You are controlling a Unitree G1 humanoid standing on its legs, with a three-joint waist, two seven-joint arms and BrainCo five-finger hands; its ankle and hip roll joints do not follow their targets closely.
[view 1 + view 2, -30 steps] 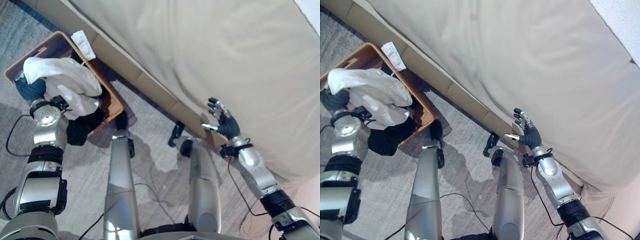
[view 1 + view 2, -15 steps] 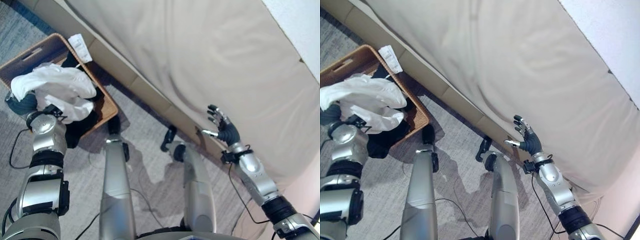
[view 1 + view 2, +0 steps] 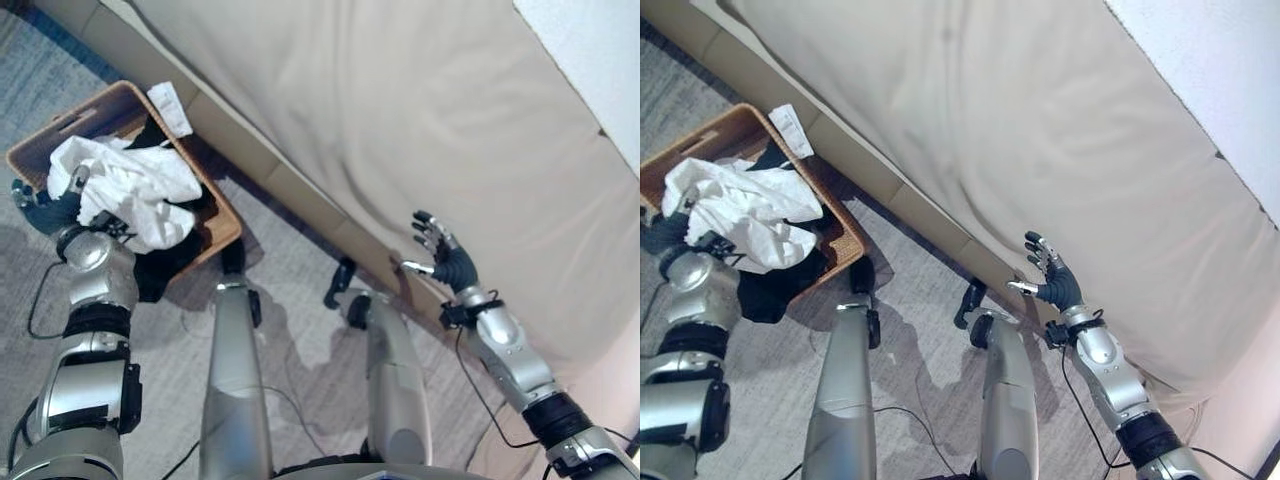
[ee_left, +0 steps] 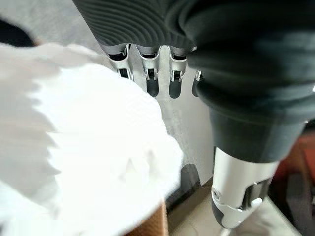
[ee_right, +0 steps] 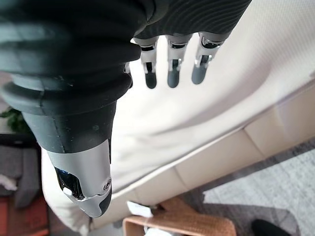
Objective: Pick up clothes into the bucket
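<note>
Left robot hand (image 3: 40,205) is sitting at the near edge of the basket (image 3: 222,205), right against the white garment (image 3: 130,185); in the left wrist view the fingers (image 4: 147,69) are reading straight, not curled round the cloth, with the white cloth bulging just beside them, so I'm calling it a relaxed, empty hand. My read: the drop is happening or just finishing. To do it well: fingers should be fully clear of the fabric before the arm is lifting, otherwise a fold is snagging and dragging back out. The white garment is heaped high and part of it is lying over the near rim, so a push toward the basket's middle looks worth doing. Right robot hand (image 3: 445,255) is hovering spread wide, holding nothing, beside the bed (image 3: 420,110) edge, well apart from the basket; right wrist view is confirming straight fingers (image 5: 170,73). Contents: the wicker basket is sitting on the carpet (image 3: 300,300) by the bed base, holding the white garment on top and a dark garment (image 3: 770,290) underneath, which is spilling over the near rim. A white paper tag (image 3: 170,108) is lying at the far corner of the basket. I can't see any other loose clothes on the carpet.
</note>
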